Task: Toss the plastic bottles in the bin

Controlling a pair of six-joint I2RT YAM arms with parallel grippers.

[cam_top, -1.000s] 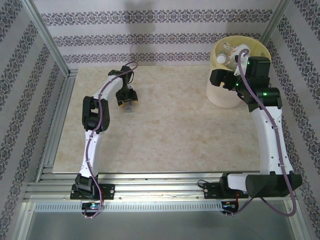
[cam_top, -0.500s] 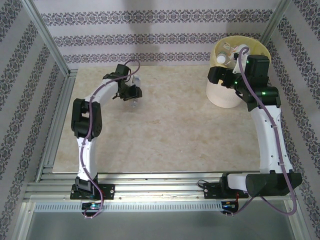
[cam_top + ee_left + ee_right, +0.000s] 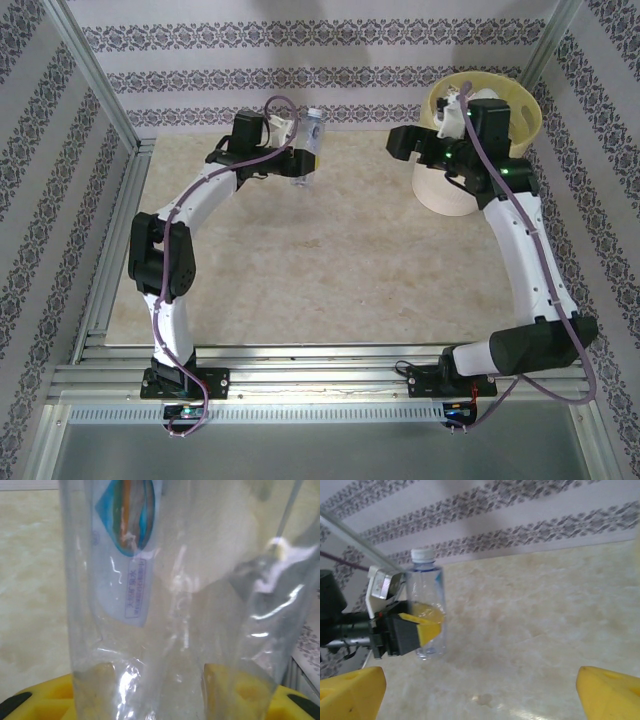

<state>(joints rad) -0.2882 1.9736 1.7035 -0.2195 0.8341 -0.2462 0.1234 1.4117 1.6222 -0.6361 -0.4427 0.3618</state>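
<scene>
Label (image 3: 125,520) on the clear bottle (image 3: 308,146): pale-blue panel w/ a blue diamond logo striped orange and green, plus a block of small blue print below it, too blurred to read; no brand name legible. White cap (image 3: 422,555) on top. Left gripper (image 3: 422,622) is clamped on the bottle's lower half, yellow fingers (image 3: 47,700) pressing it from both sides w/ the body between them; bottle stands upright, cap up, base hanging just below the jaws, off the marble-look tabletop (image 3: 330,270). It sits slightly left of centre, near the patterned far wall (image 3: 330,75), well apart from the bin (image 3: 440,190) at far right. Bin is a pale-yellow round bucket w/ a few white-ish bottles (image 3: 455,108) inside near its left rim. Right gripper (image 3: 402,142) has its jaws wide apart, nothing between them, just left of the bin and pointing left toward the held bottle. Vs. 1 s ago: left gripper was lower and nearer, down at the tabletop over the bottle; now it's up, farther back and more to the right w/ the bottle lifted. Right gripper has swung left, away from the bin wall.
</scene>
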